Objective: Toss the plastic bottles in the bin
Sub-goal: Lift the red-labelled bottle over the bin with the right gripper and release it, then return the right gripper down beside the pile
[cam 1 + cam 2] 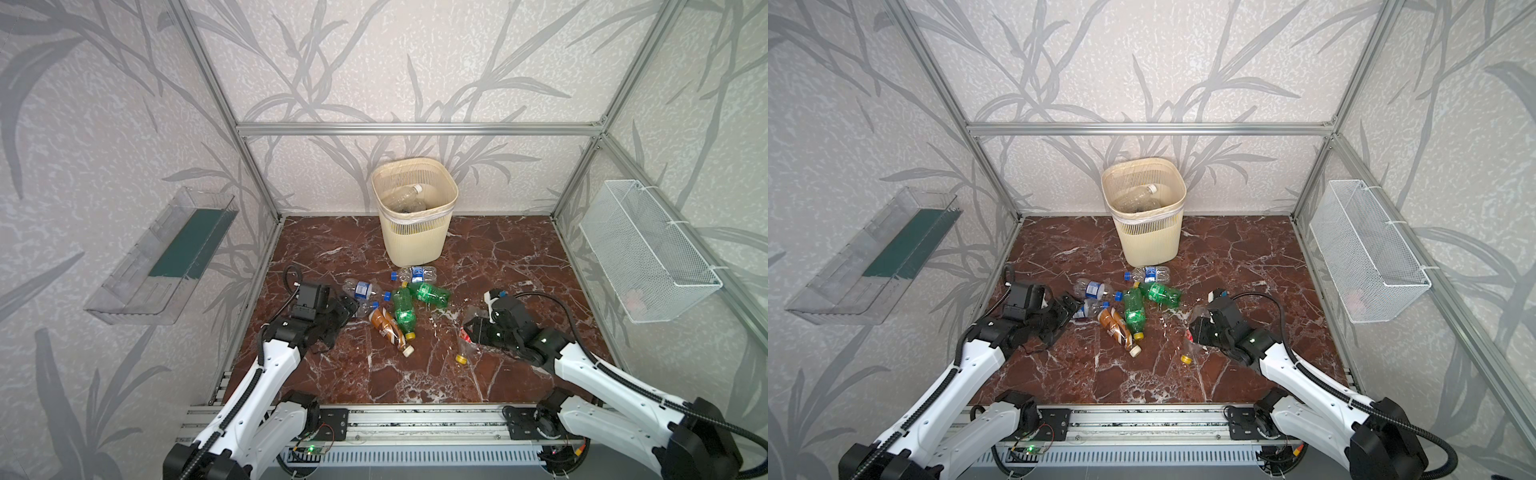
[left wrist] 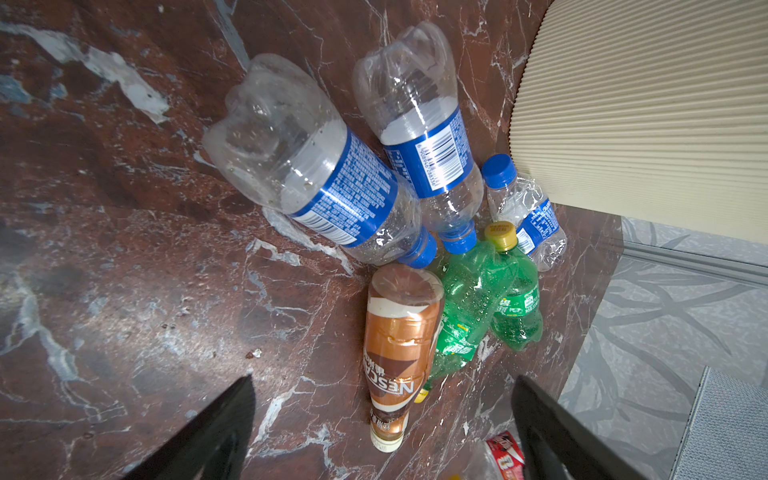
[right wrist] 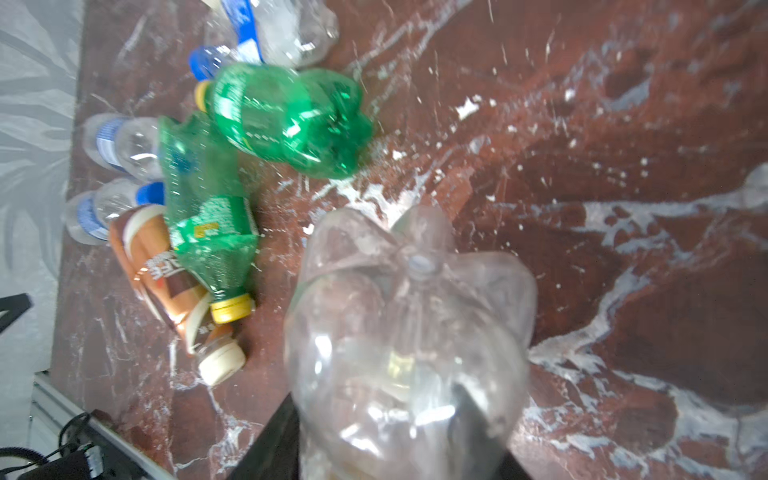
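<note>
7 plastic bottles point(image 1: 1133, 311) are outside the bin point(image 1: 415, 245), 6 of them lying on the marble floor point(image 1: 374, 374). Nearest, on the right, the right gripper point(image 1: 471, 330) is clamped across a clear bottle point(image 1: 466, 347) with a red label and a yellow cap. The cap end points toward the near edge, and the right wrist view shows the fingers point(image 3: 274, 449) pressed on either side of its body point(image 3: 407, 316). Whether it rests on the floor I cannot tell.

On the left, the left gripper point(image 1: 351, 305) sits low with its jaws wide apart and nothing between them, just beside the other 6 bottles. In that cluster a brown bottle point(image 1: 388, 328) with a white cap lies nearest. Its side touches a green bottle point(image 1: 404, 311), and a second green bottle point(image 1: 430, 293) lies just behind. 3 clear blue-labelled bottles point(image 2: 316, 166) with blue caps sit around them, 1 of them at the bin's foot point(image 1: 417, 274).

Farthest back, the cream bin stands upright against the rear wall. It already holds clear bottles, 1 with a white cap point(image 1: 405, 195).
</note>
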Action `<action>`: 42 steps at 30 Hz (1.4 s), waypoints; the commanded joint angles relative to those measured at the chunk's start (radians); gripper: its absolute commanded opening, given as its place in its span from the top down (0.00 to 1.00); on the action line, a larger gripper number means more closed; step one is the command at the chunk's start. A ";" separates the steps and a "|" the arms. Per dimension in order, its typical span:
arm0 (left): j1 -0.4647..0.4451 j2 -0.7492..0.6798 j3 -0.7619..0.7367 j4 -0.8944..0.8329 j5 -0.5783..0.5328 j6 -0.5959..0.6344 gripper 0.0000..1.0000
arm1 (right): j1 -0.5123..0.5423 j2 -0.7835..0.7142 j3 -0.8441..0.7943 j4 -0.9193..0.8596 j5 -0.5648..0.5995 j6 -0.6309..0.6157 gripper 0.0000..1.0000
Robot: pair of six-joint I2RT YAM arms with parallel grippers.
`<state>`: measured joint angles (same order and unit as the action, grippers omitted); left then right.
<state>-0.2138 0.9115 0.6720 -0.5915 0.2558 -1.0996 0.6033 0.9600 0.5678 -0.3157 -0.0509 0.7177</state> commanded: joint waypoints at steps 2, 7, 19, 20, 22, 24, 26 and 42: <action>0.004 -0.013 0.025 -0.027 -0.021 -0.011 0.04 | -0.059 0.027 0.310 0.063 0.008 -0.124 0.49; 0.004 -0.009 0.133 -0.074 -0.044 -0.022 0.04 | -0.100 0.412 1.039 0.006 -0.012 -0.218 0.42; 0.014 -0.064 0.189 -0.128 -0.063 0.016 0.03 | -0.163 0.405 1.065 -0.238 0.051 -0.156 0.07; 0.016 -0.066 0.175 -0.123 -0.056 0.012 0.03 | -0.163 0.355 0.979 -0.234 0.049 -0.151 0.08; 0.015 -0.074 0.152 -0.113 -0.052 0.008 0.03 | -0.163 0.276 0.830 -0.234 0.045 -0.135 0.09; 0.015 -0.083 0.126 -0.101 -0.051 0.006 0.03 | -0.163 0.205 0.681 -0.230 0.036 -0.116 0.11; 0.015 -0.089 0.110 -0.099 -0.055 0.004 0.03 | -0.162 0.142 0.554 -0.212 0.019 -0.088 0.13; 0.016 -0.086 0.010 -0.110 -0.085 -0.090 0.07 | -0.091 0.058 0.187 -0.117 -0.060 0.047 0.18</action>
<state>-0.2016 0.8272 0.7059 -0.6838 0.1986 -1.1381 0.4950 1.0260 0.7681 -0.4839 -0.0994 0.7376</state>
